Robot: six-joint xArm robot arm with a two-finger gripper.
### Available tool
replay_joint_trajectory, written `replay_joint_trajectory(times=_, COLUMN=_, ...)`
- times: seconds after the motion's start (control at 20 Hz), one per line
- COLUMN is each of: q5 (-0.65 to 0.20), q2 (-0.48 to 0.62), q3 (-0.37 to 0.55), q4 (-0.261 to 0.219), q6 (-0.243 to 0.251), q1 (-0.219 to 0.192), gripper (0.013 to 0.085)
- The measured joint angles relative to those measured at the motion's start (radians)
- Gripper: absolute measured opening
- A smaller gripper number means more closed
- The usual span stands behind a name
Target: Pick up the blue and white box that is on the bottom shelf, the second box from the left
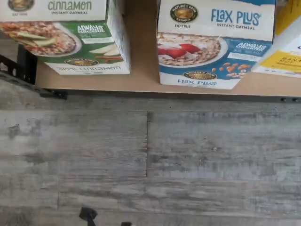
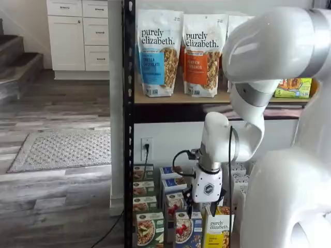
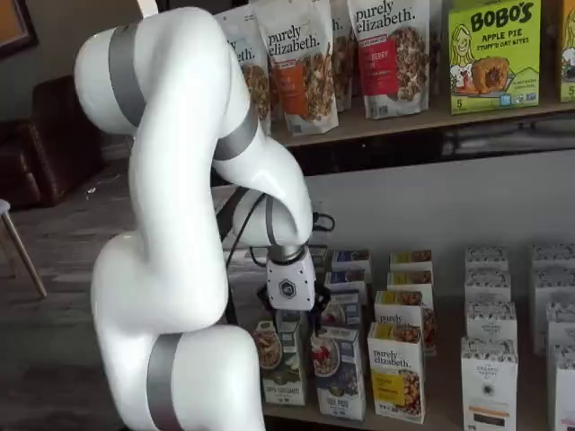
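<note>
The green carton (image 3: pixel 274 359) stood at nine o'clock of the blue and white box (image 3: pixel 340 371), upright on the bottom shelf (image 1: pixel 141 80), face frontward. Above hung the gripper (image 3: pixel 292 316), jaws apart.

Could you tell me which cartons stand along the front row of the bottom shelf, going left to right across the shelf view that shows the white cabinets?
Green carton → blue and white box → yellow-and-white purely elizabeth carton.

The white arm (image 3: pixel 189 224) folds downward, wrist pointing down, jaws standing wide apart.
</note>
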Motion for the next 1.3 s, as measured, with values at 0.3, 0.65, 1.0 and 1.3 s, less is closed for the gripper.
replay_joint_trajectory(times=0.3, q5=-0.055, q2=0.088, q3=-0.033, q4=-0.019, q6=0.010, q1=-0.005, gripper=0.0850)
replay_joint_trajectory(times=0.65, q5=-0.120, q2=0.138, q3=-0.048, q4=-0.006, q6=-0.001, q1=-0.001, gripper=0.0850)
replay_joint_trajectory(times=1.0, q5=-0.125, q2=0.186, q3=-0.084, q4=-0.034, q6=0.030, q1=0.004, gripper=0.0850)
replay_joint_trajectory(times=1.3, q5=-0.126, q2=0.249, q3=-0.141, q4=0.012, q6=-0.017, q1=0.000, gripper=0.0850)
